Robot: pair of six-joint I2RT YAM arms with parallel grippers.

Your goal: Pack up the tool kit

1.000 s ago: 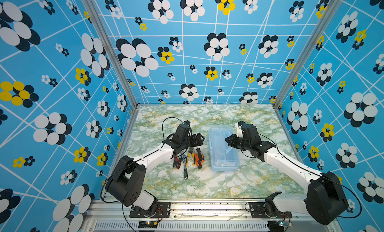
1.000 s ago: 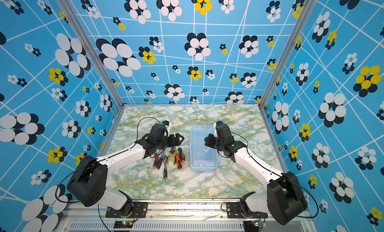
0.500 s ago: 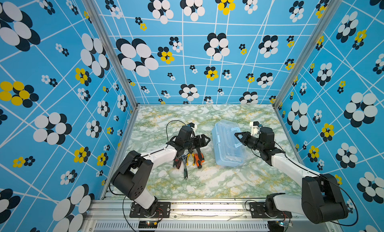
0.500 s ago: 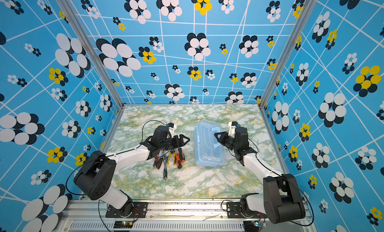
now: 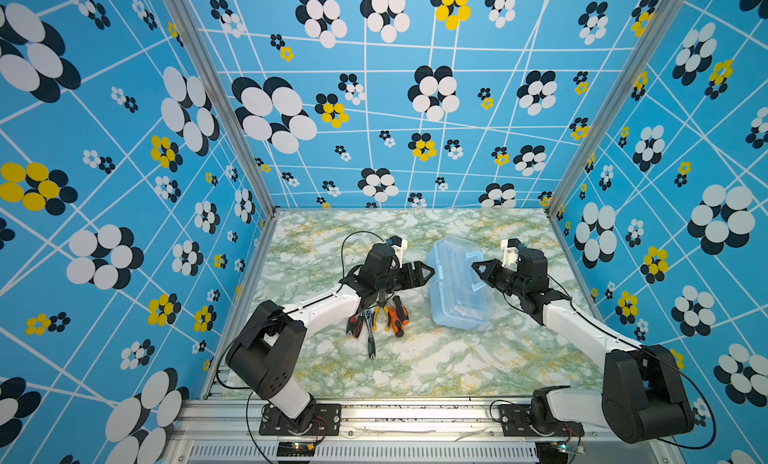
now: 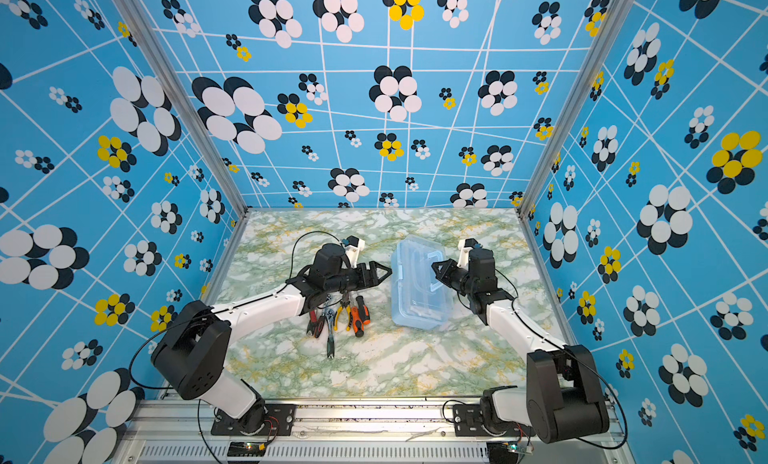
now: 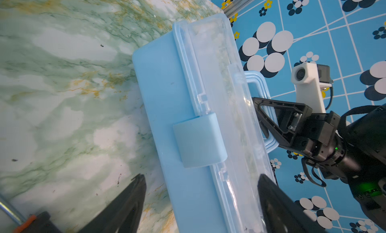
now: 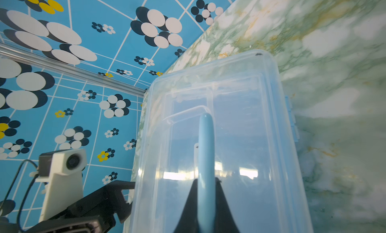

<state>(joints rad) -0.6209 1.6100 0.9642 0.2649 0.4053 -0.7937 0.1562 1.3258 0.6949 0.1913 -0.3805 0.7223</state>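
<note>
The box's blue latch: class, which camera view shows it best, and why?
The left wrist view: the latch faces the camera, large, lying across the clear lid's edge. In both top views it is too small to make out on the box. The right wrist view shows the lid and handle, not the latch.

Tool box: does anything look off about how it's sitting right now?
Yes. The tool box sits skewed on the table and looks tilted, not flat, because the right gripper is shut on its blue handle. Its latch is closed while the tools lie outside, beside it.
</note>
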